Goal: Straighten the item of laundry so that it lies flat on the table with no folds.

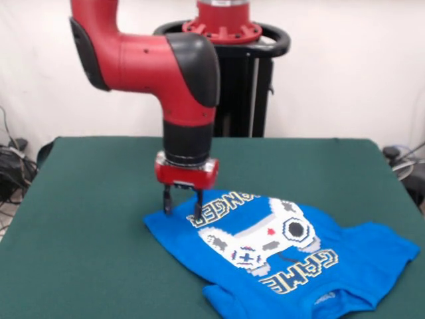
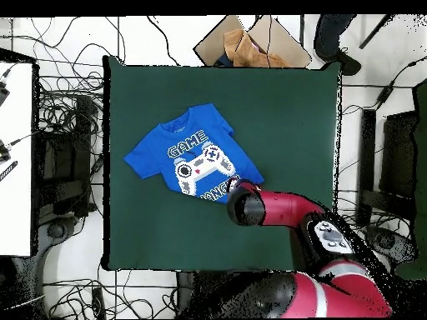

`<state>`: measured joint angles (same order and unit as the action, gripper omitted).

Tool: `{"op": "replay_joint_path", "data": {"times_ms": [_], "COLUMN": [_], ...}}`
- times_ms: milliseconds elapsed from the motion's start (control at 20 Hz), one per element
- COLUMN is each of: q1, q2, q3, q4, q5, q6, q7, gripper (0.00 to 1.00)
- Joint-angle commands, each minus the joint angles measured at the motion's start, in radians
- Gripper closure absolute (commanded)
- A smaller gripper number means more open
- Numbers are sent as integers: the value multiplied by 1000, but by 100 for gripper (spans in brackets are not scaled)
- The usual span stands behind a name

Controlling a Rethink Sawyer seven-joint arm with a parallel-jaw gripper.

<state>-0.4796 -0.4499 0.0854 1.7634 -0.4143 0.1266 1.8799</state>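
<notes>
Blue T-shirt [image 1: 279, 256] is being spread, print up, on the green desk [image 1: 86, 199]. Claw [image 1: 182, 207], fingers apart, is being set at the hem; an outward pull there is advised.

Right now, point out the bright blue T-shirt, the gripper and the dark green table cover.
Bright blue T-shirt [image 1: 362, 256], front view: plain sleeve cloth beside the print.
Gripper [image 1: 182, 201], front view: midway between the fingertips, at the shirt's hem.
Dark green table cover [image 2: 292, 108], overhead view: bare felt.
</notes>
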Motion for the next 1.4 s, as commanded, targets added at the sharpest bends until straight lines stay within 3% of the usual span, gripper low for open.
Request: {"op": "replay_joint_path", "data": {"times_ms": [50,400,650,850,900,1400], "q1": [74,232,250,212,196,91], "q2": [170,324,369,346,338,217], "q3": [-65,-298,-327,-279,-260,-207], "q4": [-123,-199,-202,-198,-195,-142], "q5": [49,122,195,164,153,56], "q6": [-121,-327,-385,-325,-309,-140], "q7": [184,215,193,144,135,22], "gripper": [0,0,0,0,100,100]}}
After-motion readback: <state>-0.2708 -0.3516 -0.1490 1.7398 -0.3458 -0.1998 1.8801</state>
